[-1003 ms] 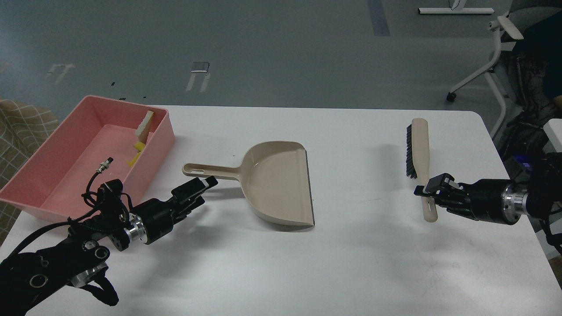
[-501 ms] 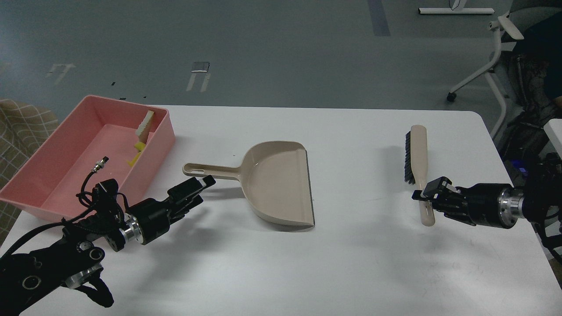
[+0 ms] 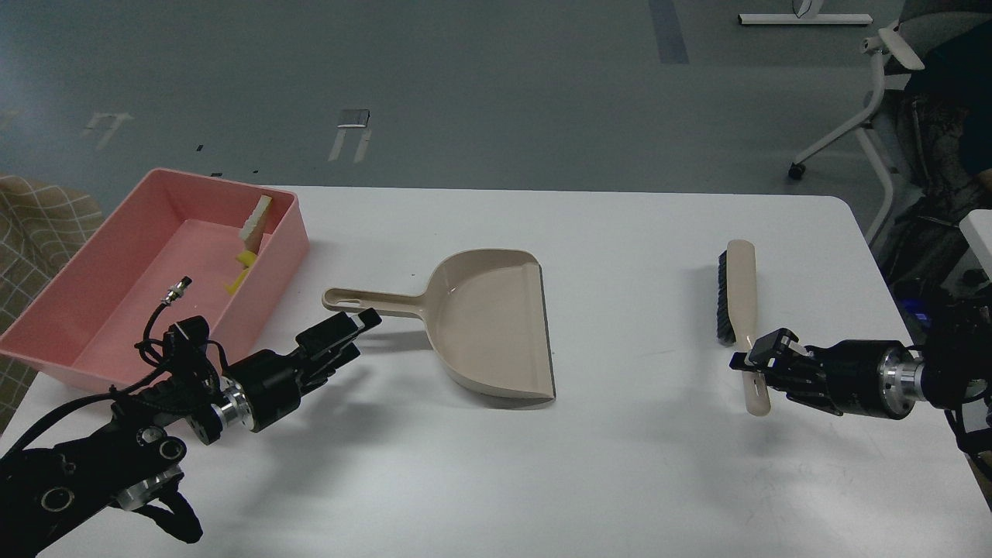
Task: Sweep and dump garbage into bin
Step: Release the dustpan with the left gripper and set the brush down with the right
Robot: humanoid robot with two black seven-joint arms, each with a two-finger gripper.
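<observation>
The pink bin (image 3: 108, 256) stands at the table's back left. In it, against its right wall, lie the yellow notched piece (image 3: 242, 267) and the off-white stick (image 3: 256, 219). The beige dustpan (image 3: 488, 322) lies flat in the middle, its handle (image 3: 372, 301) pointing left. My left gripper (image 3: 353, 335) is open and empty, just in front of that handle's end. My right gripper (image 3: 753, 362) is shut on the lower handle of the beige brush (image 3: 740, 298), whose black bristles face left; it is low over the table at the right.
An office chair (image 3: 891, 70) stands beyond the table's back right corner. A checked cloth (image 3: 31, 225) lies past the left edge. A loose cable with a metal plug (image 3: 177, 291) sticks up from my left arm in front of the bin.
My right gripper has drawn the brush toward me and lower, the brush tip dropping in the view. My left gripper pulled back slightly at first and then held still.
</observation>
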